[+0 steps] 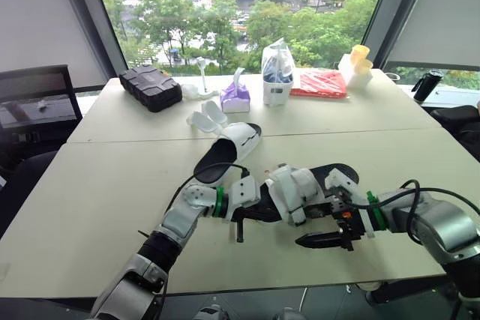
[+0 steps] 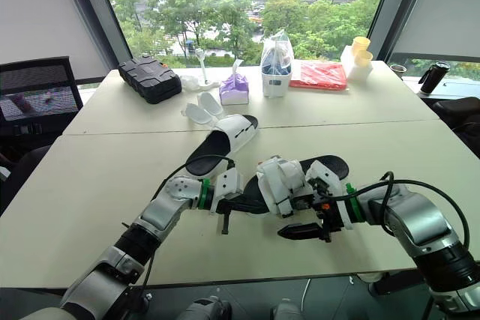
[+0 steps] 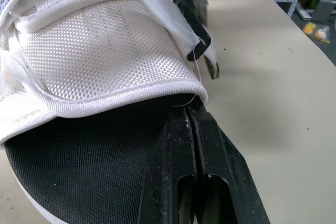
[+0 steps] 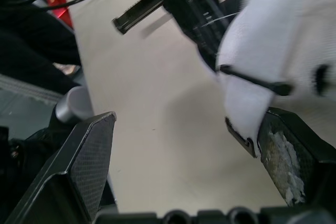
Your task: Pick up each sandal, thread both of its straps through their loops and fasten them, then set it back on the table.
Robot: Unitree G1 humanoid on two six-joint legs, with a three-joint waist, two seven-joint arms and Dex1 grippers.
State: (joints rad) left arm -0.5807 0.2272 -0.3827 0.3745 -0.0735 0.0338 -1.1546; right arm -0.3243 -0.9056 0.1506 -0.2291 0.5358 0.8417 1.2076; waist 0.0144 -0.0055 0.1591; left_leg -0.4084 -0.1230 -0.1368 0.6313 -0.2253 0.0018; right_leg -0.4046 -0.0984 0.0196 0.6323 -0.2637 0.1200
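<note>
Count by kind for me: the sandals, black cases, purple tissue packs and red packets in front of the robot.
Sandals: 2, near sandal and far sandal
Black case: 1
Purple tissue pack: 1
Red packet: 1
Total: 5

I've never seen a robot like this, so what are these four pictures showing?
It is a robot with two arms, each ending in a pincer of two black fingers. The two wide pictures come from cameras in its head, looking down over a table. The two close-up ones come from cameras on its wrists. The left pincer is shut on the edge of a black sandal with white straps. The right pincer is open, with a strap end by one finger. A second sandal lies farther back, and beyond it a black case, a purple tissue pack and a red packet.
</note>
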